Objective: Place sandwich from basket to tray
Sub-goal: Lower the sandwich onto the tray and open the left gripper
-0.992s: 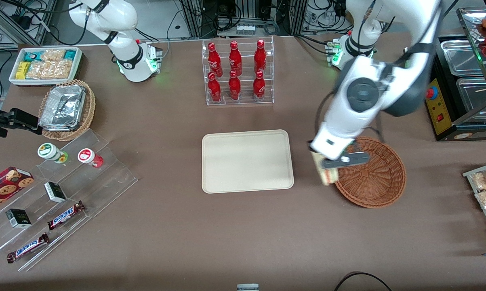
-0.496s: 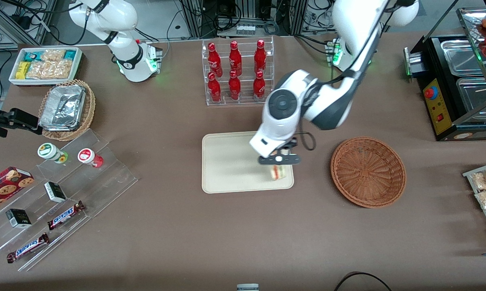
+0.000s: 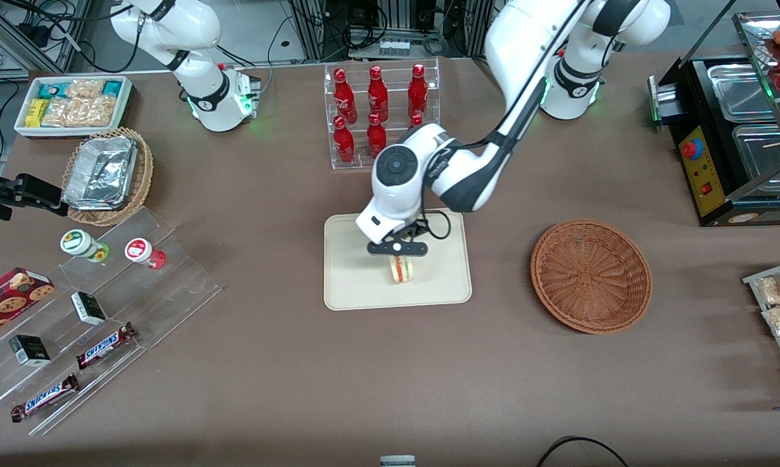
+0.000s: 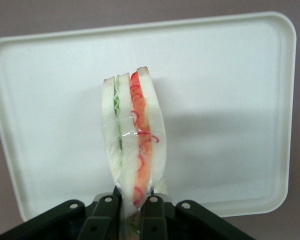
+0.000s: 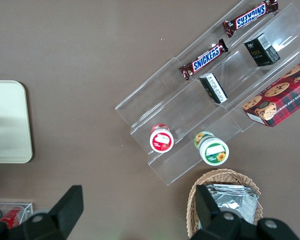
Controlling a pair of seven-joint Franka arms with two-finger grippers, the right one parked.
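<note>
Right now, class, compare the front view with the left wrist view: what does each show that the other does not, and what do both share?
Only the front view shows the round reddish-brown woven wicker basket, holding nothing, the clear rack of red bottles and the white working arm reaching over the table.

Only the left wrist view shows the filling layers close up, green beside orange-red, and the wrap pinched between the black fingers.

Both show the clear-wrapped triangular sandwich held by the gripper over the flat cream-beige rectangular tray.

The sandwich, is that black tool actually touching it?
Touching. In the left wrist view the tool is clamped on the wrapped sandwich, held above the tray.
</note>
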